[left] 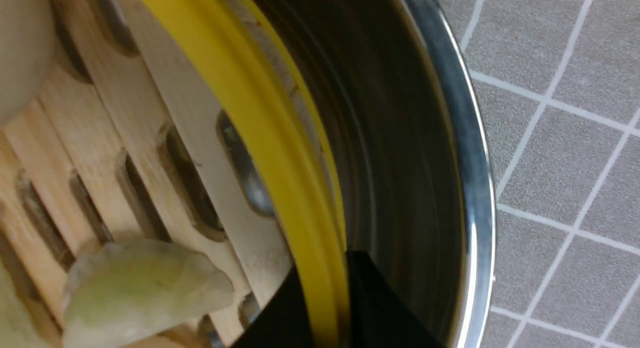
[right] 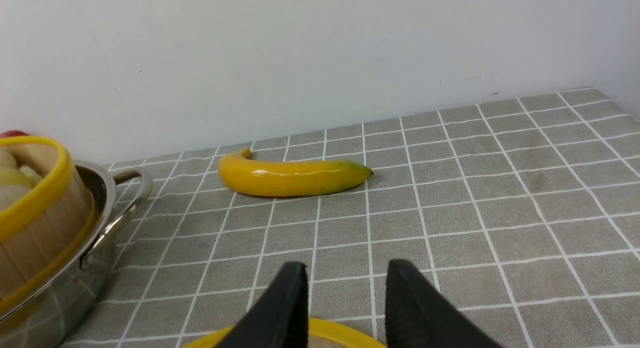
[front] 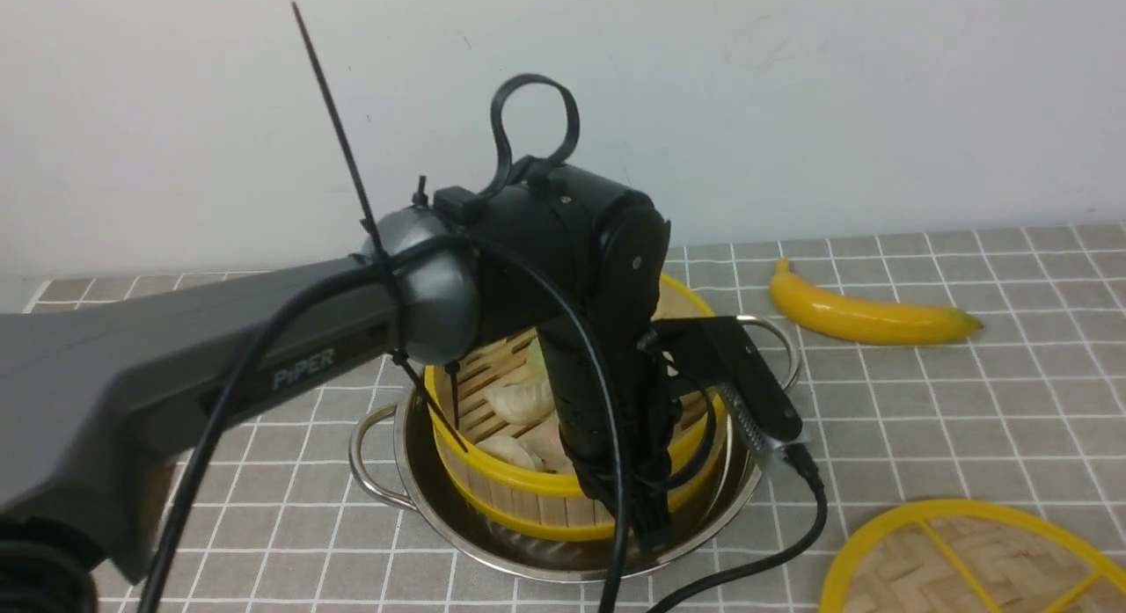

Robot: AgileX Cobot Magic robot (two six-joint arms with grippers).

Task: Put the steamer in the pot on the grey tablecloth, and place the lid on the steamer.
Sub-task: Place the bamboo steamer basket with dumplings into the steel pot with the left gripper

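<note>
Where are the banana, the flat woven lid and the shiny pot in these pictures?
banana (front: 866, 318), front view, middle of its yellow body.
lid (front: 1012, 556), front view, woven panel between two spokes.
pot (front: 519, 553), front view, shiny inner wall just inside the near rim.

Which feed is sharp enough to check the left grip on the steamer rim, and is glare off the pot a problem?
Left wrist view: best; the steamer rim in the left gripper is fairly sharp, the dumpling soft, and the pot rim shows only a thin bright streak. Front view: evenly lit, but the left arm hides the grip. Right wrist view: sharp, grip out of frame.
</note>
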